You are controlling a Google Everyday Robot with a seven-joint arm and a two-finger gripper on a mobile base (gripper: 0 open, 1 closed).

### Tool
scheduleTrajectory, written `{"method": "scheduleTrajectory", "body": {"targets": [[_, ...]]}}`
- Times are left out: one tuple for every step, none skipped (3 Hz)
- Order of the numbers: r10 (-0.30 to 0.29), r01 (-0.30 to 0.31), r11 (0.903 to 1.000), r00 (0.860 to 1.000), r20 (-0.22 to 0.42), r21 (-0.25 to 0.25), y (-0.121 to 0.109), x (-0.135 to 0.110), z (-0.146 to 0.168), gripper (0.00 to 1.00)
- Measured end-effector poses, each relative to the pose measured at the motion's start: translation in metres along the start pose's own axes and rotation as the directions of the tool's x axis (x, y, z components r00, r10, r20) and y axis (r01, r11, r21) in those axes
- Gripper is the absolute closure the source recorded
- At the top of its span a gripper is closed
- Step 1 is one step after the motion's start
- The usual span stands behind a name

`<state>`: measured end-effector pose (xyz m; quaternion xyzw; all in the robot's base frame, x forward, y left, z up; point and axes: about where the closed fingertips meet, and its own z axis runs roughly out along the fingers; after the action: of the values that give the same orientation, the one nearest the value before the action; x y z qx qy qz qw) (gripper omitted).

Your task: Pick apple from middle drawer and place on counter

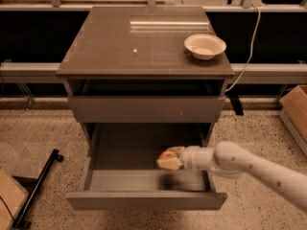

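Nearest to my camera, the wide, shallow grey metal middle drawer [144, 201] stands pulled fully out of the cabinet, its plain front facing me. Over its floor, right of centre, the cream two-finger gripper [171, 157] reaches in from the right on the end of the pale, jointed robot arm [249, 169]. Its fingers sit closed on either side of the small round red apple [166, 154] with a yellowish patch. The apple is inside the drawer, and a dark smudge on the floor beneath it (a shadow, I judge) suggests it is already lifted clear.

Above, the grey upper drawer front [144, 109] is shut. Beyond that lies the broad, glossy dark grey-brown counter [120, 42], carrying a cream-white round bowl [205, 46] near its right edge.

By my reckoning the grasp is made and the job is roughly half done. Left to do: bring the apple out past the front of the cabinet, raise it above the top slab and set it on a bare patch, well apart from the bowl.
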<state>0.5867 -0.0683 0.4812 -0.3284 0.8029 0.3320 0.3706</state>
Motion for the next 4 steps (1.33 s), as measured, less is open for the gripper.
{"method": "scheduleTrajectory", "body": {"targets": [[-0.102,0.101,0.9942,0.994,0.039,0.036,-0.021,-0.072,-0.097,1.0],[-0.261,0.262,0.9618,0.965,-0.02,0.079,-0.017,-0.153,-0.191,1.0],[-0.48,0.491,0.8616,0.87,-0.111,0.127,0.007,-0.267,-0.276,1.0],[-0.529,0.54,0.8325,0.841,-0.11,0.125,0.023,-0.302,-0.305,1.0]]}}
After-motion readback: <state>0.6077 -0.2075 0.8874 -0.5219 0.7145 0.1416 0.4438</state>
